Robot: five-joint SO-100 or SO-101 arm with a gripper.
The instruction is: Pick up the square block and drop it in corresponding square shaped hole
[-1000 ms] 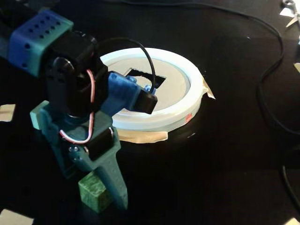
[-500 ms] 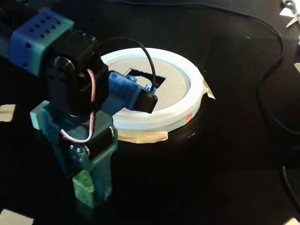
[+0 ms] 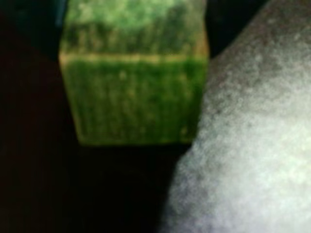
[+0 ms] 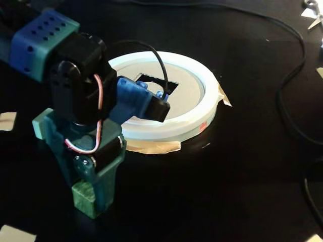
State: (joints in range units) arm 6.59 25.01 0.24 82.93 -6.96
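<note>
At the lower left of the fixed view, the fingers [image 4: 90, 197] pinch the green square block [image 4: 84, 195] low at the black tabletop [image 4: 237, 176] — grasp apparently made. Still left: carrying it up to the square hole [image 4: 151, 80] in the white disc [image 4: 189, 118] — frame centre — and dropping it.

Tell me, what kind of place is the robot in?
Probably a hobby workbench: a black tabletop, loose black cables, and a taped-down white round lid with a square hole.
</note>
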